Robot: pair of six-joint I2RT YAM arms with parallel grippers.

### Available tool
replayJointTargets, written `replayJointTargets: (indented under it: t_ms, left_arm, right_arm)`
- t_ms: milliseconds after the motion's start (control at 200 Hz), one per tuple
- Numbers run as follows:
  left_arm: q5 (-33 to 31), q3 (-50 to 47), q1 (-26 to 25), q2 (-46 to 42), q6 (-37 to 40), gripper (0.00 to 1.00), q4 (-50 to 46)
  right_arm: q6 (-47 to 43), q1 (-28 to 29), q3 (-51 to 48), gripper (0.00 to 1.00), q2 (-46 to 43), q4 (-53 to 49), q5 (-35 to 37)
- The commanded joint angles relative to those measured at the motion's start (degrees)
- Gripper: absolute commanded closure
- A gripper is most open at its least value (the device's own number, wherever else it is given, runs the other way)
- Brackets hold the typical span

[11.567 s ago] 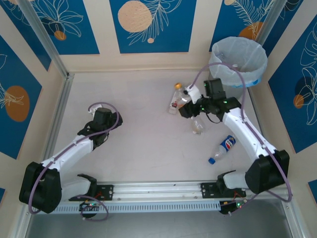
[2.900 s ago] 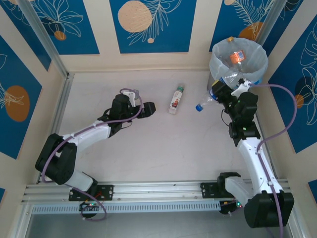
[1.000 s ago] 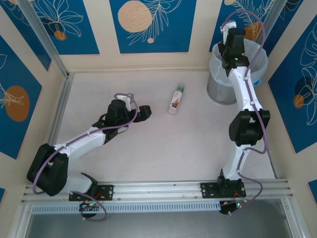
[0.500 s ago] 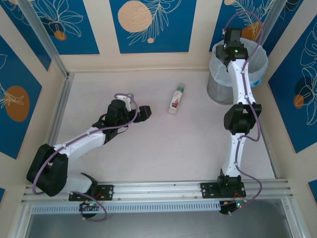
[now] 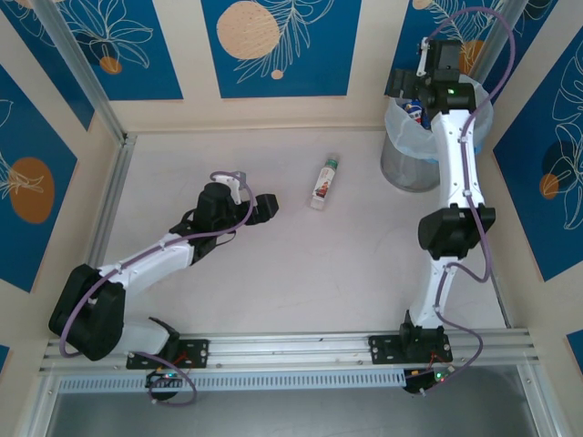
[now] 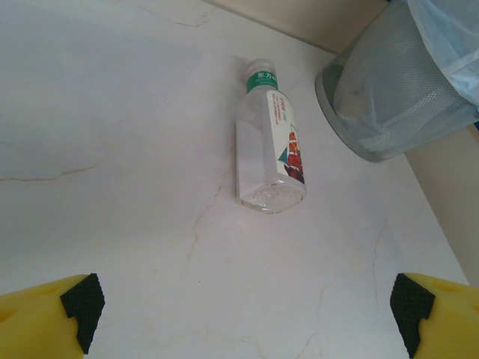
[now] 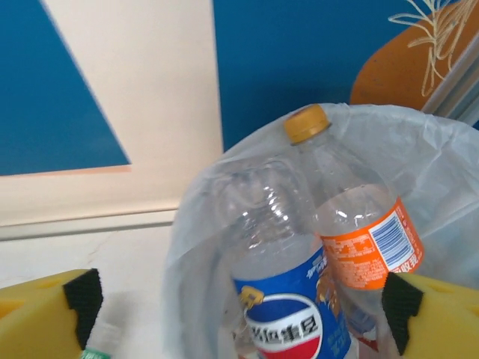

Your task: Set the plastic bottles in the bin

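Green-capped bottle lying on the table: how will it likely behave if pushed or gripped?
The green-capped bottle looks clear and empty, so it is probably light and easily shoved. It lies on its side on the smooth table, so it may slide or roll when nudged. Its thin clear walls will likely give when squeezed.

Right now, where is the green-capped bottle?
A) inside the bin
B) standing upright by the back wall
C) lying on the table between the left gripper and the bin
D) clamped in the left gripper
C: the green-capped bottle lies on its side on the table, ahead of the open left gripper and short of the bin.
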Motion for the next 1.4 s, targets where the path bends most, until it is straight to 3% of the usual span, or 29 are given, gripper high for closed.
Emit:
replayJointTargets:
  t_ms: [0,295,410,620,695,825,1000,1205,1395]
  left_arm:
    - [-0.20,-0.52,-0.60,-0.70,1.27,0.00,-0.08]
    - [0.42,0.68,-0.65,0.25,1.09,0.01,-1.16]
    - [1.23,1.49,-0.64,0.72,1.52,0.01,-1.91]
    - [3.07,1.90,-0.72,1.50,2.11,0.01,-2.30]
    - [3.95,1.94,-0.69,1.49,2.83,0.01,-2.31]
    - [4.42,3.02,-0.72,1.63,4.52,0.01,-4.57]
    - [3.66,2.73,-0.69,0.74,4.78,0.01,-4.93]
    - [2.60,2.08,-0.80,0.11,4.91,0.01,-5.39]
    - [1.96,1.87,-0.81,0.02,5.02,0.01,-5.70]
  right_arm:
    - [4.02,0.51,-5.48,0.01,-6.47,3.87,-8.87]
    - [19.53,3.18,-32.40,0.01,-20.51,17.30,-19.59]
    - [24.11,6.94,-42.14,0.01,-24.30,22.61,-18.12]
    - [25.69,14.17,-49.54,0.01,-24.77,22.61,-7.75]
    - [27.96,14.64,-51.76,0.01,-23.57,23.60,-8.21]
    - [28.65,15.22,-48.94,0.01,-18.50,19.97,-8.78]
    - [27.71,15.72,-37.26,0.01,-7.12,9.96,-4.40]
    - [25.76,15.53,-22.44,0.01,6.51,0.63,-4.31]
    - [27.12,15.33,-14.24,0.00,14.96,-1.66,-3.42]
